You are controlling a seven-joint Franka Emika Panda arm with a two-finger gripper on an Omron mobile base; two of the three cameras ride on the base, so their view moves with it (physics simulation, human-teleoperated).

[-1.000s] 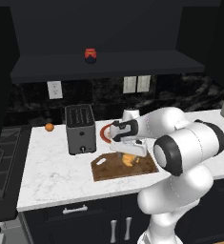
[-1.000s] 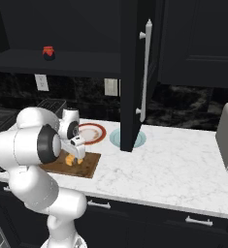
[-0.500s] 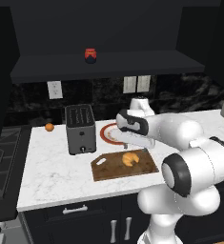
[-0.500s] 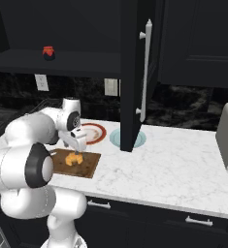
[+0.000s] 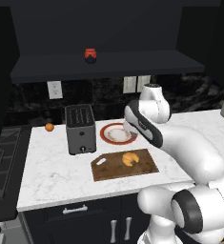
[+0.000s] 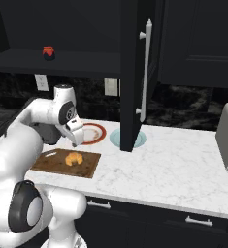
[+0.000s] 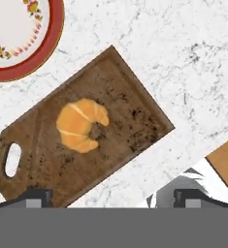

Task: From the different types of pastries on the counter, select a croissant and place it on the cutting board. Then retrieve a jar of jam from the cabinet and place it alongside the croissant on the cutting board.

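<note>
Croissant (image 7: 81, 124) sits on the cutting board (image 7: 130, 121), gripper (image 7: 113, 196) spread apart above it, holding nothing. Step 2 next: reach above the board for the jam jar (image 5: 90, 55).

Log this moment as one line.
croissant: lying on cutting board | jar of jam: on cabinet shelf | gripper: open, empty, above the board

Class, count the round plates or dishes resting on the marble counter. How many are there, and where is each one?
2. A red-rimmed plate sits behind the cutting board. A pale blue dish lies to its right, partly hidden by the open cabinet door; more could be hidden behind the arm.
</note>
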